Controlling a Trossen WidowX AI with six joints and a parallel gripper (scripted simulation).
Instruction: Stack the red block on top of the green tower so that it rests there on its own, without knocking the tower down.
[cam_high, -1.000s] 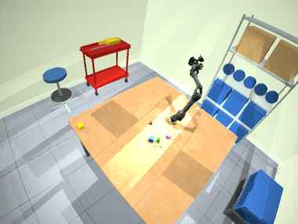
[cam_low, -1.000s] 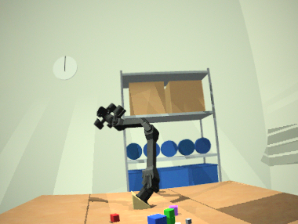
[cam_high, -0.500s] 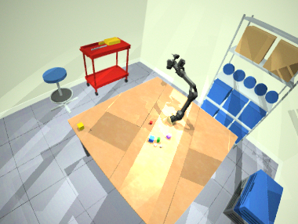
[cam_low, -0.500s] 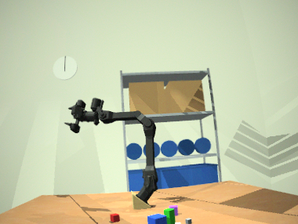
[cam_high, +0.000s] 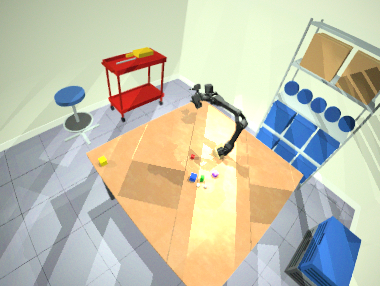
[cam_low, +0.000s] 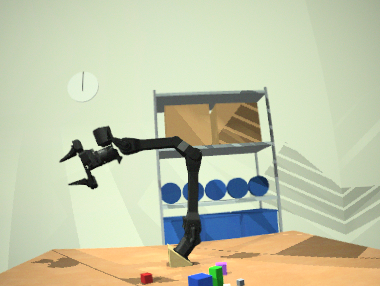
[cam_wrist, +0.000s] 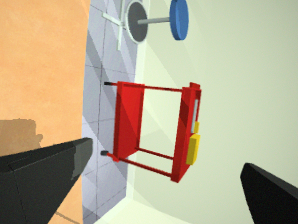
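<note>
The small red block lies on the wooden table, apart from the other blocks. The green tower stands upright, close beside a larger blue block. Nothing red is on top of it. My gripper is wide open and empty. It is raised high above the table and to the side, away from both the red block and the green tower. Neither of them shows in the wrist view, where the two dark fingers stand far apart.
The blue block and a purple block are near the tower, with small pale pieces. A yellow block lies by the table's left edge. A red cart stands beyond the table; a shelf rack stands behind the arm.
</note>
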